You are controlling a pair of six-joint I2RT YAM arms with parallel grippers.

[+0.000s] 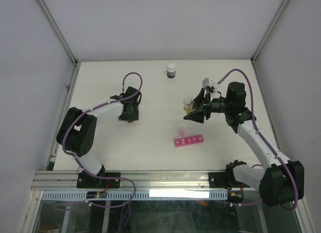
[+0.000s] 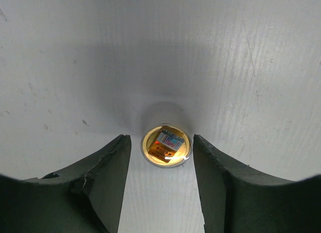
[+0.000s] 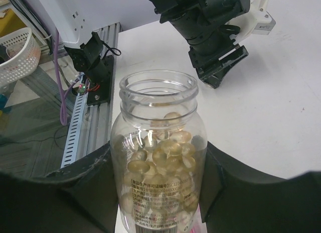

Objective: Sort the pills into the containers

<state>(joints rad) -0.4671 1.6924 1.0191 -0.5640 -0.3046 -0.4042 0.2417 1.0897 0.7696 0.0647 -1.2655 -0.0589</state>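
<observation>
Over a white table [image 1: 150, 92]: pinching an open bottle [image 3: 158, 95] of yellow pills [image 3: 165, 155] in the right gripper [image 1: 192, 111], just beyond the pink organiser [image 1: 189, 140]; straddling a small orange cap [image 2: 166, 145] with the left gripper [image 1: 130, 116], jaws spread either side, not touching it.

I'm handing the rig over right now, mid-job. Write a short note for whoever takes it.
Left gripper: open, fingers either side of the small round cap, which lies on the table; not clamped.
Right gripper: shut on the clear bottle, uncapped, held beyond the pink organiser.
Pills: in the bottle.
Done: bottle opened.
Left: tip pills into the organiser's compartments; too small here to tell whether any hold pills.
</observation>
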